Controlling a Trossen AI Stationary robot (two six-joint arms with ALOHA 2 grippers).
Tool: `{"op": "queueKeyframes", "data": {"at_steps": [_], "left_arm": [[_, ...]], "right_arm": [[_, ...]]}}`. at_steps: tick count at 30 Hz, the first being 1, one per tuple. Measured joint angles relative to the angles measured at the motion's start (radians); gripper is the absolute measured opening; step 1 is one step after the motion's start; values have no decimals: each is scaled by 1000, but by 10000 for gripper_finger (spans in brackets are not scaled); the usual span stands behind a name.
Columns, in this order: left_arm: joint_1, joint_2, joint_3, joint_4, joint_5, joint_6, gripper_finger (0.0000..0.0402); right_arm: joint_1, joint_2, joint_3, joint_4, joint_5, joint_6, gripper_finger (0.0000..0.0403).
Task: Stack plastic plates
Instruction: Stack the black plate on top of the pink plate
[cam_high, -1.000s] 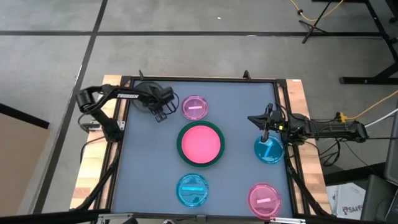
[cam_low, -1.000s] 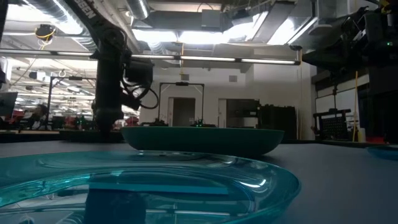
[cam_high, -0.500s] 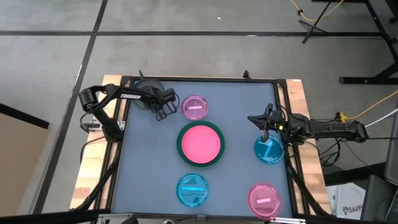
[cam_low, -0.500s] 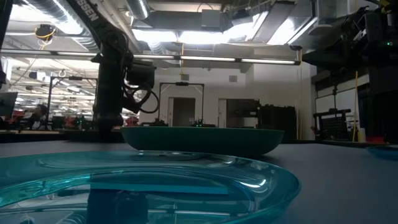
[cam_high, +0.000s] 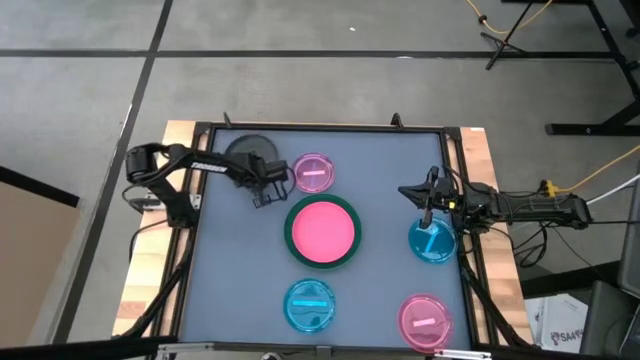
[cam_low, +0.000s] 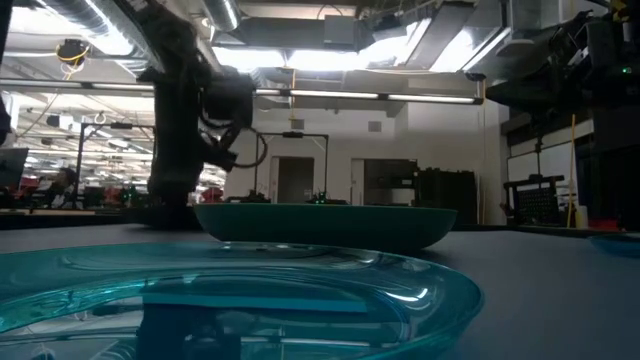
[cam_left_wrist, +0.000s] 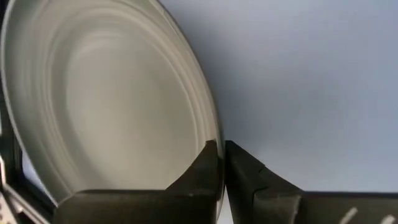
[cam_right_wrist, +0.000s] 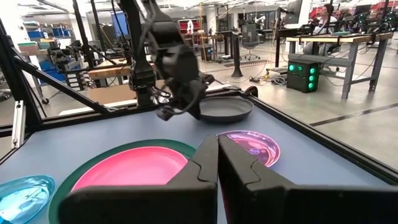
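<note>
The dark grey plate is at the table's far left, and my left gripper is shut on it. In the left wrist view the plate fills the picture beside the fingers. The opaque pink plate lies in the large dark green plate at the table's middle. A magenta plate lies at the far middle, and another at the near right. A blue plate lies at the near middle, and another at the right edge. My right gripper is shut and empty just beyond that blue plate. My left gripper pinches the grey plate's rim on the side toward the table's middle, one finger inside the plate and one outside. The fingers come from above, pointing down. In the right wrist view the plate sits about level beyond the gripper; whether it is clear of the table I cannot tell.
The table has a raised dark frame around it, with posts at its far corners. In the low view the near blue plate fills the foreground and the green plate stands behind it. Bare table lies between the plates.
My left gripper has gone toward the table's right edge and a little toward its near edge, nearing the green plate. It has shut on the grey plate, which has come along with it.
</note>
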Motion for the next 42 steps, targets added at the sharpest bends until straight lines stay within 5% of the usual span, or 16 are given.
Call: {"op": "queueKeyframes", "data": {"at_steps": [16, 28, 42], "left_arm": [[-382, -38, 266, -12, 14, -26, 6], [-626, -27, 347, 182, 27, -37, 10], [-692, 118, 419, 305, 48, -68, 12]], "right_arm": [[0, 0, 0, -35, -8, 2, 0], [0, 0, 0, -31, -7, 7, 0], [0, 0, 0, -29, -7, 9, 0]]}}
